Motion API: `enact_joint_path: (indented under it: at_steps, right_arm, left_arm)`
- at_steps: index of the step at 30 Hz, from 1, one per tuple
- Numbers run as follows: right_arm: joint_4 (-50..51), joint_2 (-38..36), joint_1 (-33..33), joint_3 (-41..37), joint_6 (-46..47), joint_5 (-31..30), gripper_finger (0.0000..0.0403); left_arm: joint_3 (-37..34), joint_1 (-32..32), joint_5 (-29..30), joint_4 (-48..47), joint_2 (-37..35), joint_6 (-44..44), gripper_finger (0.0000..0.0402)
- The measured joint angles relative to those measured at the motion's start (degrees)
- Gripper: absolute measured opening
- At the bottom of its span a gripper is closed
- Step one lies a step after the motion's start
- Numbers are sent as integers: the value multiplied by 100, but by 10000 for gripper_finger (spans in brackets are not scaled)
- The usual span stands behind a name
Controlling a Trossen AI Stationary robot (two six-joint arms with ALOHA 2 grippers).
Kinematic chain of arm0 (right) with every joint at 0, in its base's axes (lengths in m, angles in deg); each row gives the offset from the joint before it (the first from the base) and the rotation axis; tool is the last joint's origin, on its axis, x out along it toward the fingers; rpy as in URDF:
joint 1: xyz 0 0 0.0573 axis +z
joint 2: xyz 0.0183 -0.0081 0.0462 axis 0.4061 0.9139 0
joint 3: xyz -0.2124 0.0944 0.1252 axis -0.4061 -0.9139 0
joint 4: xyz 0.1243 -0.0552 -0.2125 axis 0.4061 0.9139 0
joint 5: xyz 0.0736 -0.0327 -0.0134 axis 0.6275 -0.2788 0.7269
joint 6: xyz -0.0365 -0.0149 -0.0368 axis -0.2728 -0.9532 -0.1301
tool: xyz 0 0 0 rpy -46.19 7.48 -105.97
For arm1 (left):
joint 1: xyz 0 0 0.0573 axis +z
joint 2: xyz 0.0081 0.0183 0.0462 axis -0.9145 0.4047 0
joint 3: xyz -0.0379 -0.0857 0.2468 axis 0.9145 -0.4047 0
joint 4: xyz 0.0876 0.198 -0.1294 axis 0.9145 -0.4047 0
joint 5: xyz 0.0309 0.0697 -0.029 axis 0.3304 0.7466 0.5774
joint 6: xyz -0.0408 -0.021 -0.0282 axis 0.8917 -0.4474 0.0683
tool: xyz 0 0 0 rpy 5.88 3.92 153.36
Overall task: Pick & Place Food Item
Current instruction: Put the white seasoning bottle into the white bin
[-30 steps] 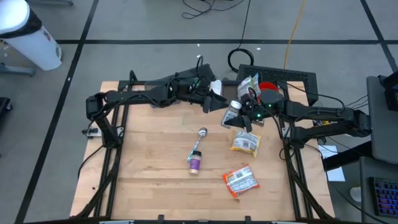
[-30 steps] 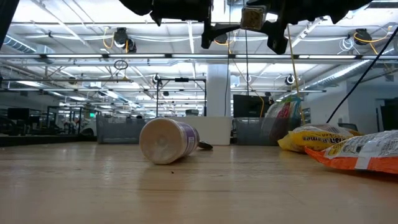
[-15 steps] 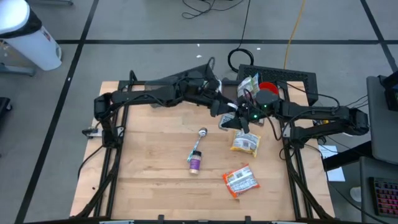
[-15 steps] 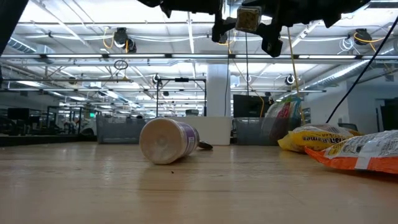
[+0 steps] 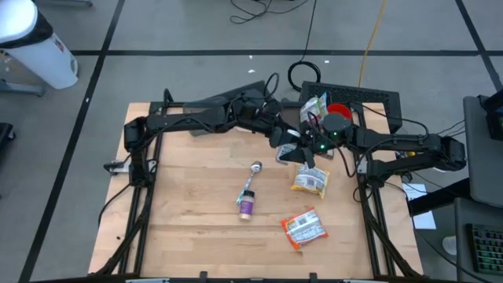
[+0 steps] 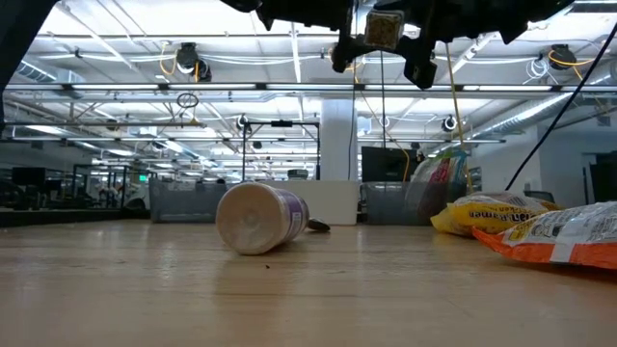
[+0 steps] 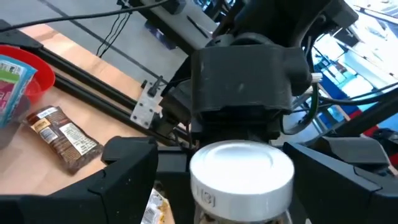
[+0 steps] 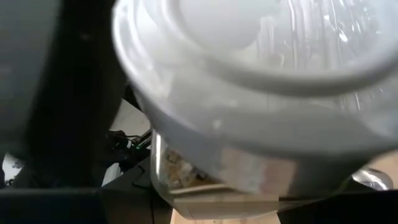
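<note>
high view: near the bench's (image 5: 181, 236) far edge, the right hand (image 5: 302, 152) grips a white-lidded jar (image 5: 288, 148) in the air, and the left hand (image 5: 284, 141) stands open around its lid. low view: the jar (image 6: 383, 29) hangs high above the bench. left wrist view: wide-spread fingers (image 7: 127, 168) flank the white lid (image 7: 241, 173). right wrist view: the jar (image 8: 261, 124) fills the frame.

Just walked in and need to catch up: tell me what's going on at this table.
The right gripper holds a white-lidded jar in the air above the table's far right part. The left gripper has its fingers open on either side of the jar, apparently to take it over. A small bottle with a purple label and two snack bags lie on the table.
</note>
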Motion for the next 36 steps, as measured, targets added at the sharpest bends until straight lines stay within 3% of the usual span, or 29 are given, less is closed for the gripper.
enact_joint_path:
  at_steps: [8, 20, 34, 36]
  right_arm:
    - [8, 0, -2, 0, -54, 11, 192]
    - [47, 2, -9, 0, -57, 17, 192]
    - [40, 0, -9, 0, -111, 61, 192]
    - [33, 0, -9, 0, -66, 52, 212]
  left_arm:
    - [4, 0, 61, -157, 0, 43, 339]
    - [7, 11, 17, -23, 0, -69, 212]
    - [4, -15, 44, 46, 7, -471, 212]
    - [4, -4, 24, 57, 7, -537, 212]
